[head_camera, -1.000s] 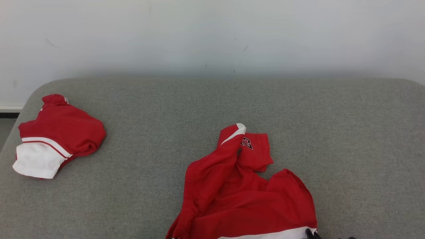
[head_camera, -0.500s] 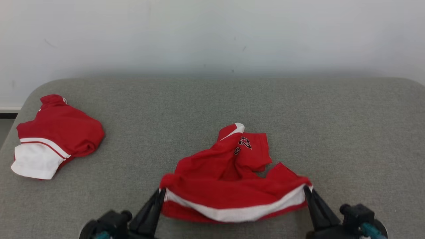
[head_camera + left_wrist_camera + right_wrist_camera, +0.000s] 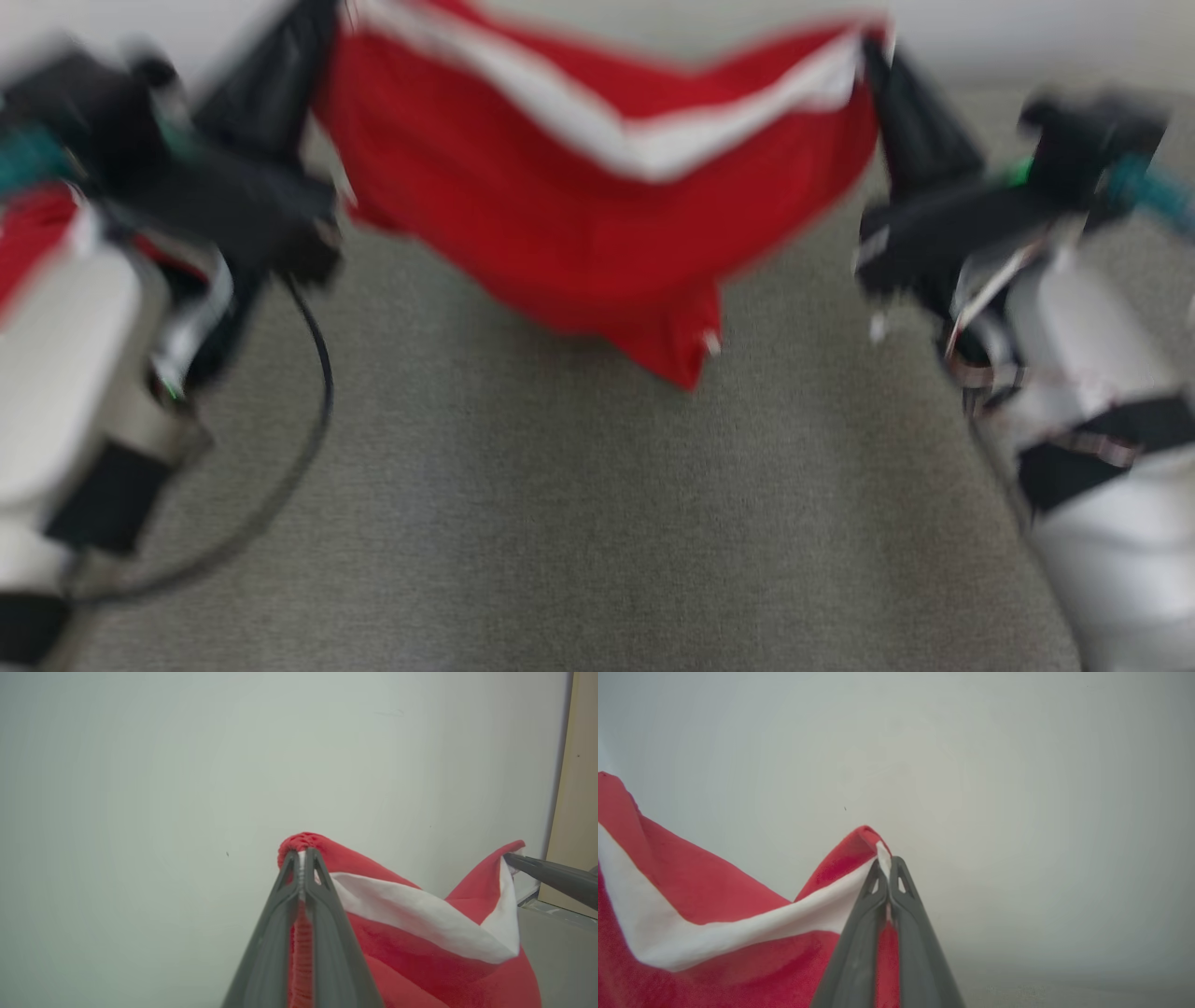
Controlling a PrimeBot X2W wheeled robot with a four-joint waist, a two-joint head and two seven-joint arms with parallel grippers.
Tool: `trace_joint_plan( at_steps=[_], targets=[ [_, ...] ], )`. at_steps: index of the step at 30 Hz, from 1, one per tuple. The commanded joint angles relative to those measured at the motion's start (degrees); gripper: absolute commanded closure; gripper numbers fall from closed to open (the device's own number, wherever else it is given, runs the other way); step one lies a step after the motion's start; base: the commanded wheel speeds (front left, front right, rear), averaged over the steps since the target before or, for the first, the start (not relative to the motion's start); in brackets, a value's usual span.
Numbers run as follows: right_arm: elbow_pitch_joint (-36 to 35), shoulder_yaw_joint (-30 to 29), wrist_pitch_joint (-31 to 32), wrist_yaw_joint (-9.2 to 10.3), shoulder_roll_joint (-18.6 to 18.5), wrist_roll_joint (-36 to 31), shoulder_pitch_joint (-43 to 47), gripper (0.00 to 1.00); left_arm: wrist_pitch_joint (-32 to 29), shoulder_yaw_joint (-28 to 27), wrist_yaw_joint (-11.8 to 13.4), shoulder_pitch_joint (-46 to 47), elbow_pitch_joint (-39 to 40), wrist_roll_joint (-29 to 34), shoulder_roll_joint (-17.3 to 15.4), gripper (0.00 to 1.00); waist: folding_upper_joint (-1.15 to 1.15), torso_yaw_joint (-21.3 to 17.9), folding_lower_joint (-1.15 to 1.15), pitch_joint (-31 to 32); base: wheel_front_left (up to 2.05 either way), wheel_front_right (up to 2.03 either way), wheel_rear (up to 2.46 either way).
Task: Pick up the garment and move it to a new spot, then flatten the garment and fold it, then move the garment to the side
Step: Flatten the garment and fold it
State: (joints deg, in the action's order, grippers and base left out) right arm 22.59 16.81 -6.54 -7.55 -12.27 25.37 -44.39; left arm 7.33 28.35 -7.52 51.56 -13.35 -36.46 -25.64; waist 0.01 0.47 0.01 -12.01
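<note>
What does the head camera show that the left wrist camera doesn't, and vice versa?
Head view: the grey cushioned surface below, and the hanging lower end of the garment. Left wrist view: the left gripper shut on a corner up close, and a tan panel beside the wall. Both: the white band strung between the left gripper and the right gripper.

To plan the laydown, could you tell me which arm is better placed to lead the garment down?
Probably right: the left gripper and right gripper each clamp a corner of the garment, but a second red garment lies beside the left arm.
</note>
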Motion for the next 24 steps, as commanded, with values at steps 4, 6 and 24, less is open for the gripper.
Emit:
trace_joint_plan(
  at_steps=[4, 6, 24],
  targets=[
    [2.2, -0.4, 3.8, 0.13, 0.0, 4.3, -16.1, 1.00, -3.0, 1.2, 0.1, 16.5, -3.1, -3.8, -2.5, 1.00, -0.01, -3.6, -0.01, -14.8, 0.00, 0.00, 0.00],
    [3.6, -1.1, 5.9, 0.13, 0.1, 6.5, -22.3, 1.00, -4.1, 2.4, 0.1, 23.1, -4.6, -4.4, -3.0, 1.00, -0.01, -4.1, -0.01, -17.4, 0.00, 0.00, 0.00],
    [24.9, -8.2, 11.4, 0.13, -0.3, 11.9, -59.5, 1.00, -3.4, 13.7, 0.1, 62.3, -23.9, -12.4, 1.9, 1.00, -0.01, -6.9, -0.01, -27.7, 0.00, 0.00, 0.00]
  ],
)
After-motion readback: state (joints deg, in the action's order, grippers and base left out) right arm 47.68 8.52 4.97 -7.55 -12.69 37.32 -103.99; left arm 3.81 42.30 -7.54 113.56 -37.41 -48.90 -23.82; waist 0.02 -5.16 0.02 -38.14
